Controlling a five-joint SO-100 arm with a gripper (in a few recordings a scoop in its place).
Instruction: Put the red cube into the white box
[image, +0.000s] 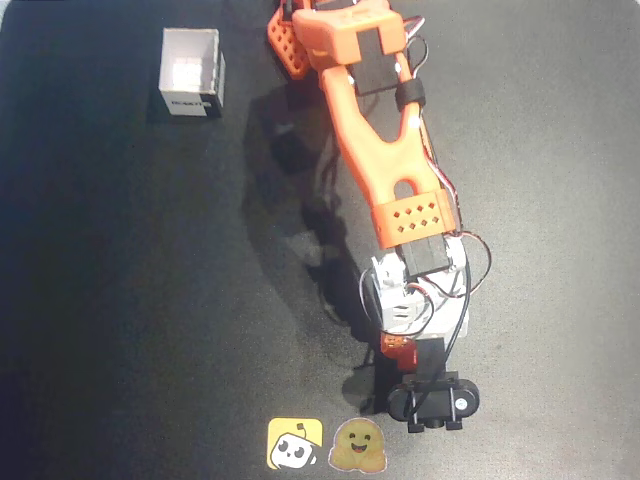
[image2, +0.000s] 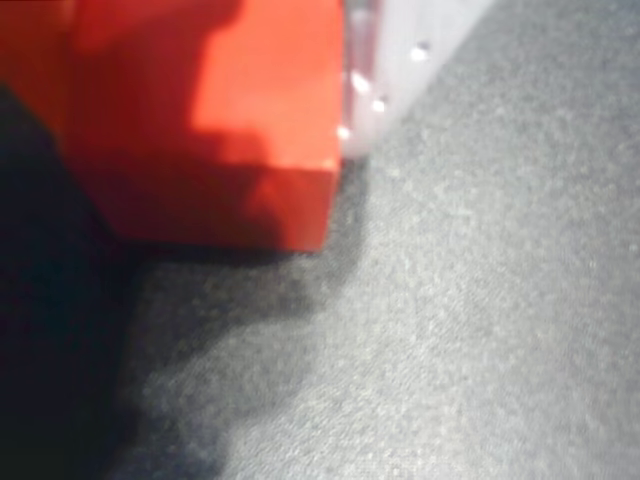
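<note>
The white box (image: 190, 72) stands open-topped at the far left of the tabletop (image: 120, 300), well apart from the arm. The red cube (image2: 200, 120) looks light, rigid and matte, best pinched across opposite flat faces. In the wrist view it sits against one pale finger (image2: 385, 60) of the hand (image: 400, 350); whether the hand grips it I cannot tell.

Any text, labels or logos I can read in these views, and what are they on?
White box: dark printed label on its side, too blurred to read.
Yellow sticker and smiling-face sticker on the table: pictures, no words.
Red cube: no markings.
</note>
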